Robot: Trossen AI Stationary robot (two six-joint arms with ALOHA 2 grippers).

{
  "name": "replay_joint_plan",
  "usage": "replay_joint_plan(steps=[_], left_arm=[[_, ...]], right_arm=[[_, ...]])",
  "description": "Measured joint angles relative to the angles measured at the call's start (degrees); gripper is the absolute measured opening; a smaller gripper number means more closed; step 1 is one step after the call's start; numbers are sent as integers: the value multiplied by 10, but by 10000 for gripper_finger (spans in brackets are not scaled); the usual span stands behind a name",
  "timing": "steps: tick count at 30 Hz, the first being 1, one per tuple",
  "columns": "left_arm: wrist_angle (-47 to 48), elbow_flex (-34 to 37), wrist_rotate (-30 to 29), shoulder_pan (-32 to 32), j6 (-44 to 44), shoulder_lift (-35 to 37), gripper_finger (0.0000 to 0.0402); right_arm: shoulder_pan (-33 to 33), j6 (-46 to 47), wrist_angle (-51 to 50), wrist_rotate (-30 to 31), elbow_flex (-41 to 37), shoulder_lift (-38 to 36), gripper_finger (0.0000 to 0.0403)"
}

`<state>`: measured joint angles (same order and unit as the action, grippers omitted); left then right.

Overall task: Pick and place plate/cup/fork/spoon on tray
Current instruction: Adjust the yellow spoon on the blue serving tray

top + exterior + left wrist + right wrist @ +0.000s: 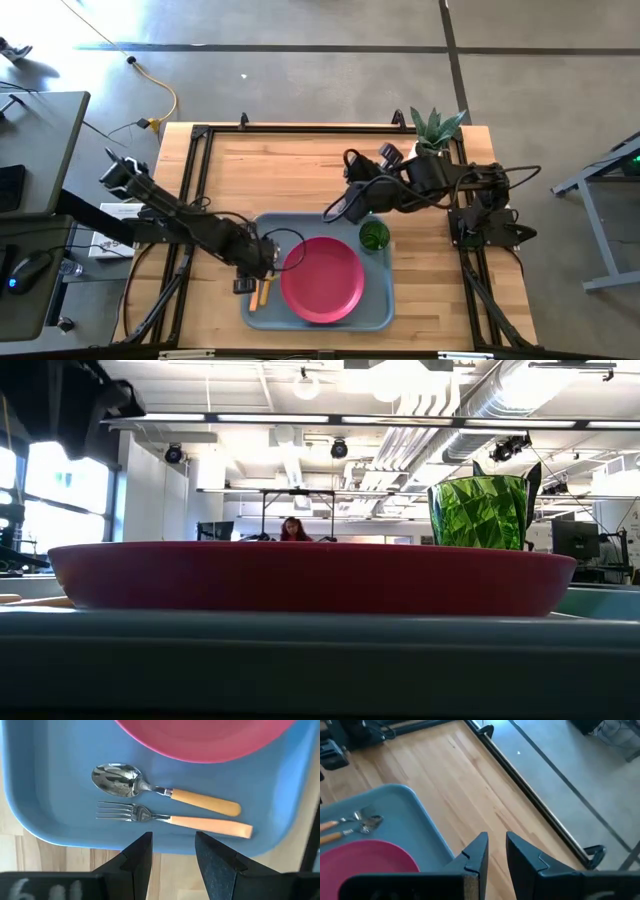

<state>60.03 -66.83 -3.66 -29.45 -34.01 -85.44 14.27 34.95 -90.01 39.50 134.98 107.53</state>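
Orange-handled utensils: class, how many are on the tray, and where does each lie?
2. The spoon and the fork lie side by side on the tray beside the plate, spoon nearer the plate. None appears hidden.

The left arm hid most of the fork (pixel 254 296) and spoon (pixel 265 292) from above. At table height, the plate (pixel 310 577) concealed the cup's (pixel 478 511) base, and the tray's (pixel 320 660) near rim was blurred.
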Motion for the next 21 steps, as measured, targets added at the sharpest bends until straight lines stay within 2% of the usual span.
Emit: replay_joint_plan(steps=[7, 21], left_arm=[[-1, 0, 0, 0, -30, -55, 140], [-19, 0, 0, -6, -91, -133, 140]], right_arm=[[-1, -39, -1, -5, 0, 0, 59], [-1, -56, 0, -6, 0, 0, 59]])
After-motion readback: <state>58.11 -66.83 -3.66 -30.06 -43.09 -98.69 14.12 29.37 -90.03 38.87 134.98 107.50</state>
